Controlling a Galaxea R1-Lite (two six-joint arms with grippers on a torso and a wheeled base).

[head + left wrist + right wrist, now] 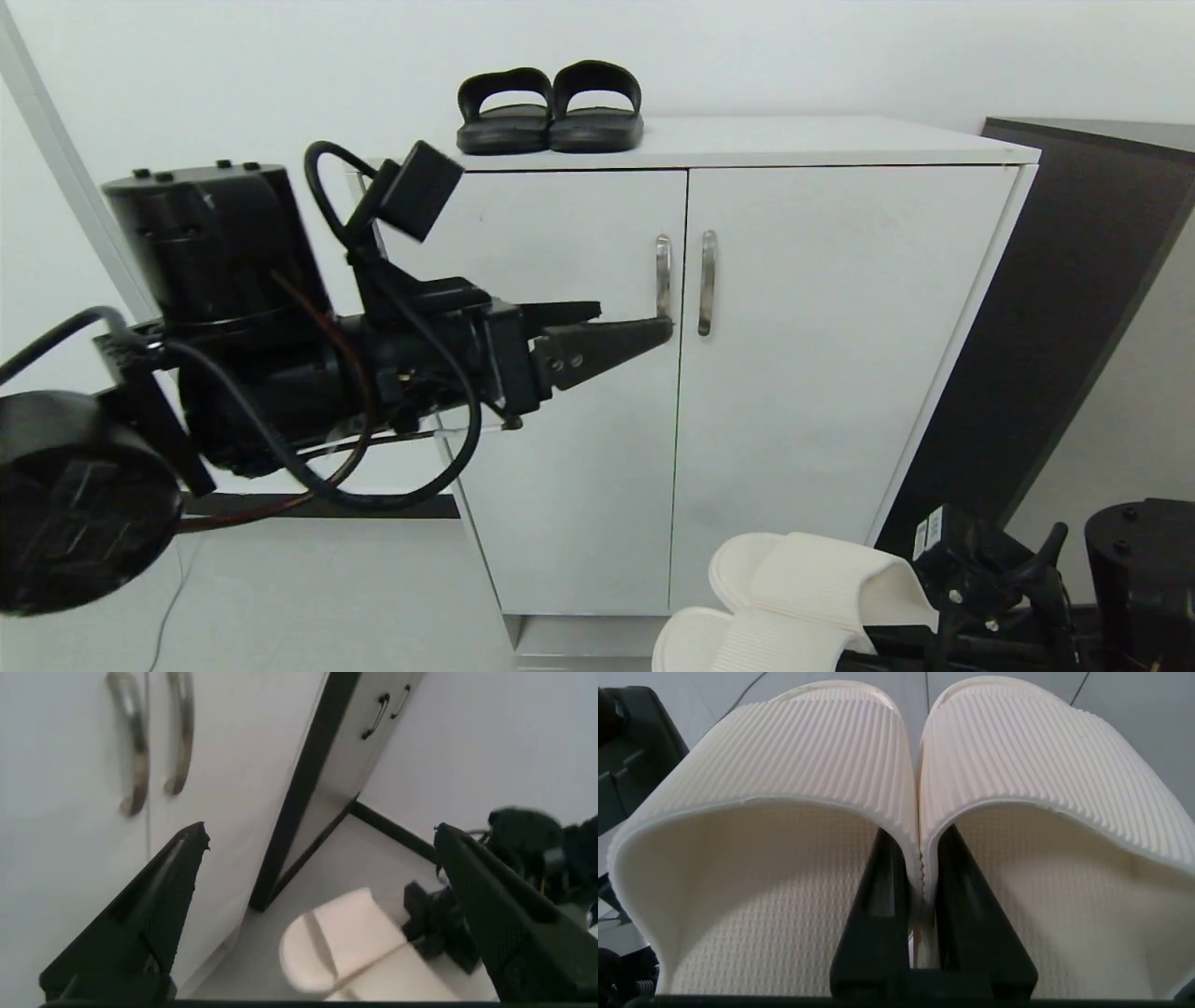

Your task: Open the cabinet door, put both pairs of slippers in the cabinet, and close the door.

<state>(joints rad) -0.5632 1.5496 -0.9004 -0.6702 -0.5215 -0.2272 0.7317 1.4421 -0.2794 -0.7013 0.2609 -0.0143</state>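
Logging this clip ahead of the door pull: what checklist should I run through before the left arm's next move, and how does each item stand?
1. Left gripper open: ok.
2. Left door handle inside its grip: not ok, the left wrist view shows it outside the gap.
3. Cabinet doors both shut: ok.
4. Right gripper shut on the white slippers: ok.
5. Black slippers on the cabinet top, clear of the doors: ok.

The white cabinet (822, 140) stood on the grey floor (327, 597). On its top lay a pair of black slippers (549, 110), side by side.
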